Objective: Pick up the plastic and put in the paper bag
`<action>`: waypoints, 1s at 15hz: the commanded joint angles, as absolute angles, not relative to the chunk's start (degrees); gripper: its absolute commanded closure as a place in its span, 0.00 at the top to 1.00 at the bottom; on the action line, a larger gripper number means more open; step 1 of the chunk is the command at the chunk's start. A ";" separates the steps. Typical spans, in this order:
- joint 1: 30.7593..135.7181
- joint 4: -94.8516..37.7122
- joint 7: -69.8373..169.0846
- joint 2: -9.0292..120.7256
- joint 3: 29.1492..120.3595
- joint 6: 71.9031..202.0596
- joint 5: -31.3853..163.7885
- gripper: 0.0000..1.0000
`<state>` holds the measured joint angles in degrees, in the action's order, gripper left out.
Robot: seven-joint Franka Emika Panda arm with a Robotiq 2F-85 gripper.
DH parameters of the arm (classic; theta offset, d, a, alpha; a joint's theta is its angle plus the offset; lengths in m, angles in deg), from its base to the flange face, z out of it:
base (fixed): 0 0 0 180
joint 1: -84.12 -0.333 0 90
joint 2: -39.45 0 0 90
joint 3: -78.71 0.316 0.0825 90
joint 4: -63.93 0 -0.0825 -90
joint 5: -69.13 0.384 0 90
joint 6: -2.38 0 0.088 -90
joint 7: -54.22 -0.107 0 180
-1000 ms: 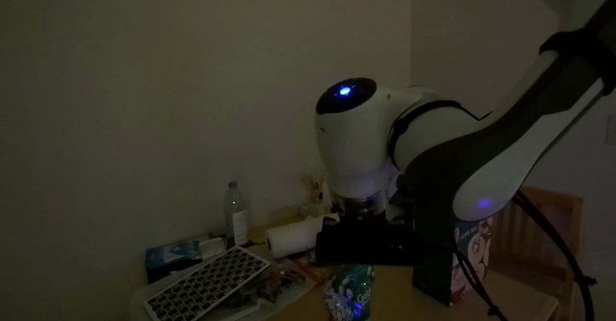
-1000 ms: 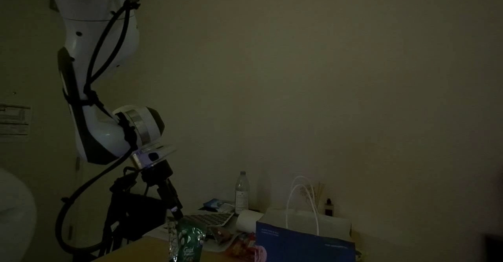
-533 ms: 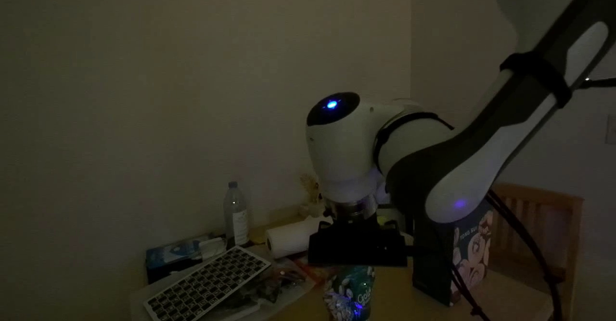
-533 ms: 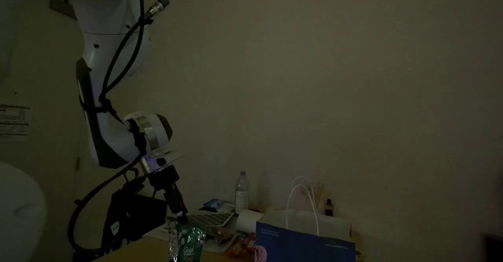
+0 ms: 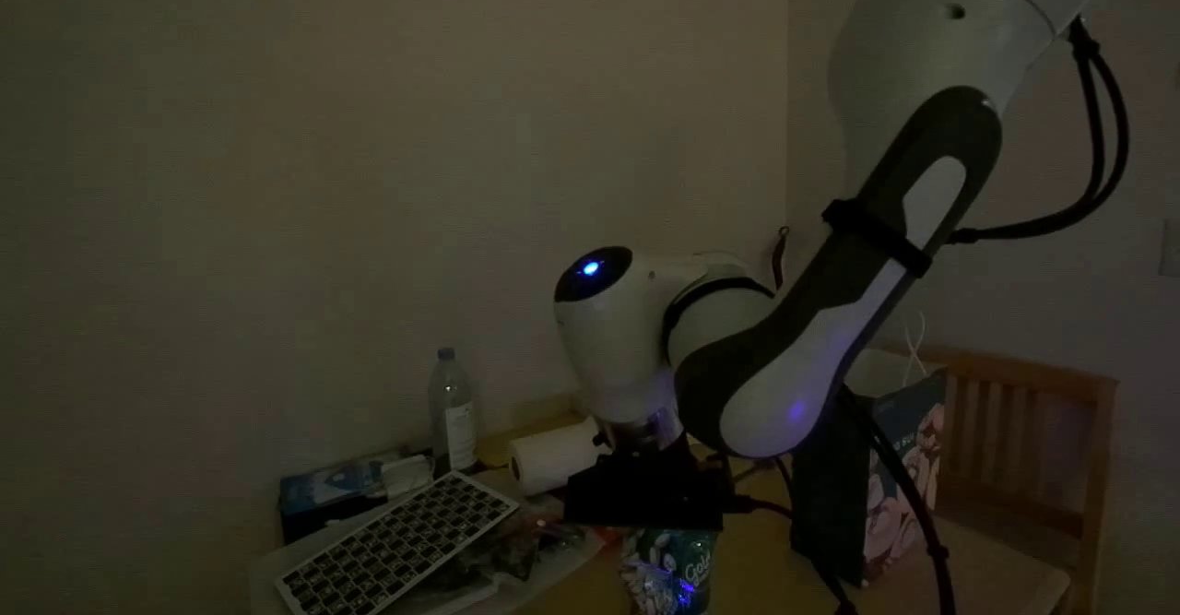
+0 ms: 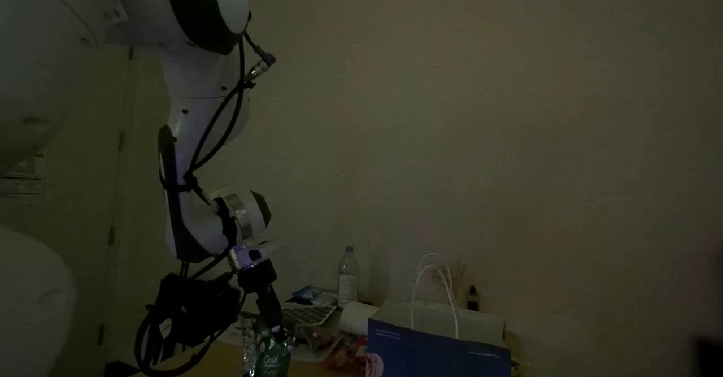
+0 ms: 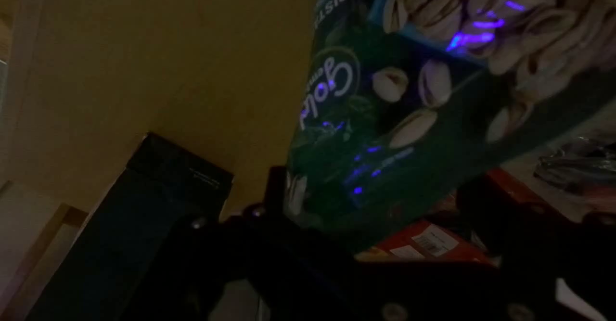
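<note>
The plastic, a shiny green packet with nut pictures and the word Gold, stands upright on the table in both exterior views (image 5: 678,569) (image 6: 272,353) and fills much of the wrist view (image 7: 385,133). My gripper (image 7: 373,196) is open, its dark fingers apart on either side of the packet's top end. Whether the left finger touches it I cannot tell. In an exterior view the fingertips (image 6: 278,332) are at the packet's top; in the other exterior view the wrist hides them. The paper bag (image 5: 834,504) stands upright; its blue face (image 6: 440,354) and white handles show, and its dark side (image 7: 130,224).
Red packets (image 7: 433,241) lie on the table beyond the plastic. A white paper roll (image 5: 548,458), a clear water bottle (image 5: 452,421), a keyboard (image 5: 396,541) and a blue box (image 5: 332,486) are at the back. A wooden chair (image 5: 1032,431) stands behind the bag.
The arm has moved down and forward, leftward in one exterior view and rightward in the other. The fingers are now lower, at the packet's top. The packet and bag have not moved.
</note>
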<state>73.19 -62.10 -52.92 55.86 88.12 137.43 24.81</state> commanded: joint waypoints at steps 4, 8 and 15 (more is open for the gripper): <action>70.28 -57.23 -53.20 61.09 84.71 137.12 27.44 0.39; 68.98 -58.08 -54.03 58.48 83.87 135.45 27.75 0.13; 67.87 -67.89 -61.57 40.97 85.11 132.37 25.36 0.05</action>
